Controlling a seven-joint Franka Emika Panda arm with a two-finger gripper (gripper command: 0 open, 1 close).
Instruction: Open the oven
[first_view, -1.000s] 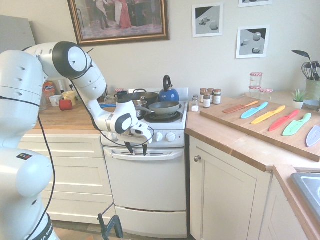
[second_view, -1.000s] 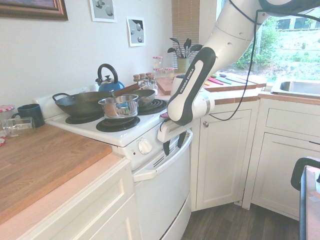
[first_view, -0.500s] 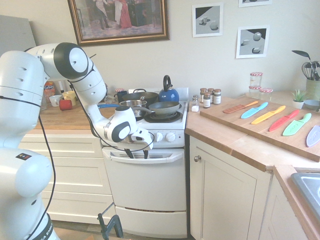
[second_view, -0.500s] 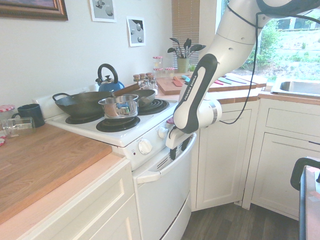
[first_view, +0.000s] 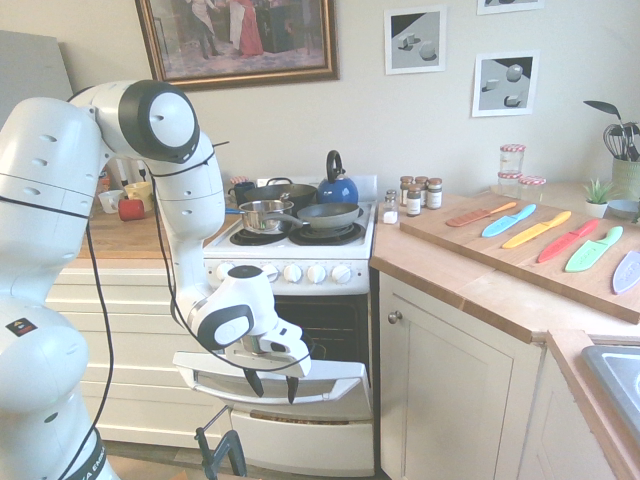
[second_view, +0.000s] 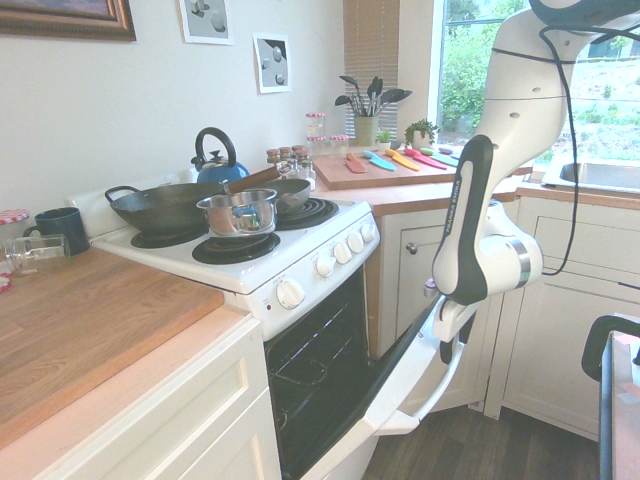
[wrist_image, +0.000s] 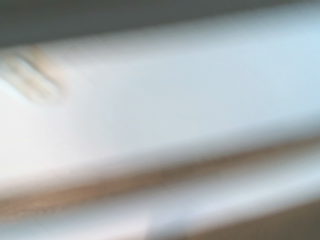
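Two dark fingers of the gripper (first_view: 272, 384) hang down on either side of the white bar handle (first_view: 335, 370), spread apart rather than pinched. It looks hooked over the bar, not clamped on it. From where I stand facing the oven (first_view: 300, 273), the claw sits at about 6 o'clock from the row of knobs, near the middle of the bar.

The oven is between the cream drawers at its 9 o'clock and the cabinet door (first_view: 450, 390) at its 3 o'clock. Pans and a blue kettle (first_view: 337, 186) sit on the hob at 12 o'clock. Its door (second_view: 385, 385) is tipped out and down, perhaps halfway, with the dark interior (first_view: 335, 335) showing above it. The wrist view gives only a white blur.

I'd judge the pull is mid-swing. To finish well, the hand should follow the hinge's arc, out and down toward 6 o'clock, not straight back. With the fingers loose, the bar could slip free as the door steepens. Drifting off-centre may also twist the door a little, so slow and even seems wise. Let the door settle flat before the hand lifts off.
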